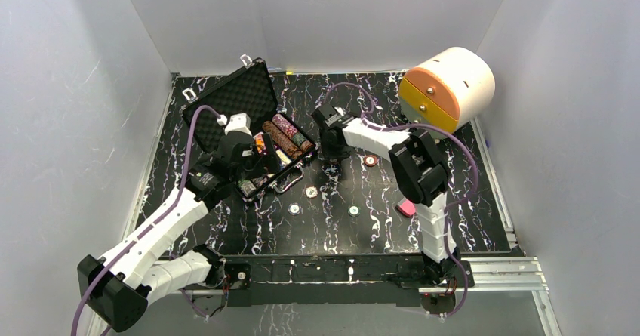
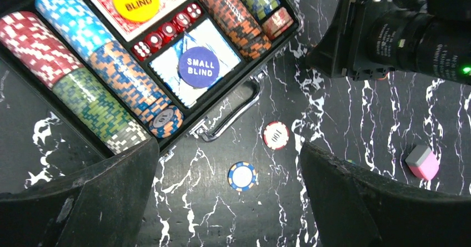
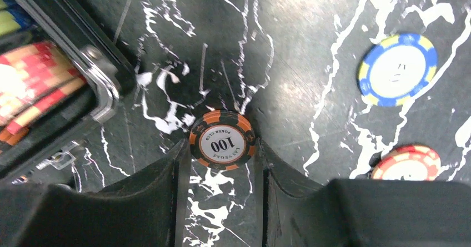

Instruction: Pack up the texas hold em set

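Note:
The black case [image 1: 230, 94] lies open at the back left, with rows of multicolour chips [image 2: 116, 77], red dice and BIG BLIND and SMALL BLIND buttons in its tray. My right gripper [image 3: 222, 152] is down on the table just right of the case, and its fingers press both sides of an orange-and-black 100 chip [image 3: 222, 140] lying flat. My left gripper [image 2: 230, 197] hangs wide open over the case's front edge, above a blue-and-orange chip [image 2: 242, 176] and a red-and-white 100 chip [image 2: 276, 135].
Loose chips [image 1: 311, 192] lie on the black marbled table in front of the case; a blue-yellow chip [image 3: 397, 69] and a red one [image 3: 407, 164] are near my right fingers. A pink block [image 1: 406, 208] lies mid-right. A cream-and-orange cylinder [image 1: 449, 87] stands back right.

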